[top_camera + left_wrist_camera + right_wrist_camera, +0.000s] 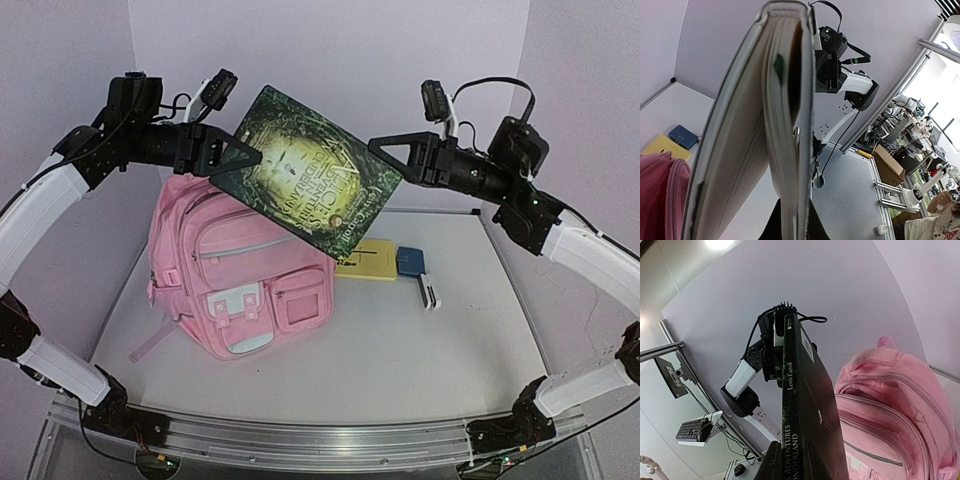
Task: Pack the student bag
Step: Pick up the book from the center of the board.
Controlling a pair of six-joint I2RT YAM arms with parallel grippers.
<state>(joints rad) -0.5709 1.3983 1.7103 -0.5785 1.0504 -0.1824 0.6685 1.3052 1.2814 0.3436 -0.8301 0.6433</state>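
1. You are in the carrying step. The book [305, 170] hangs tilted in the air between both arms and is not yet in the bag.
2. Your left tool [240, 155] is clenched on the book's left corner; its wrist view shows the pages pinched between the fingers.
3. Your right tool [385, 160] has the opposite edge between its fingers, but you cannot tell whether it grips or merely brackets it.
4. The student bag [240, 275] stands upright on the tabletop [420, 350], left of centre, directly beneath the book. The book hides only part of its top, but you cannot tell whether the main compartment is unzipped.
5. Next, you likely need one firm hold, an unzipped opening, then an edge-first descent.
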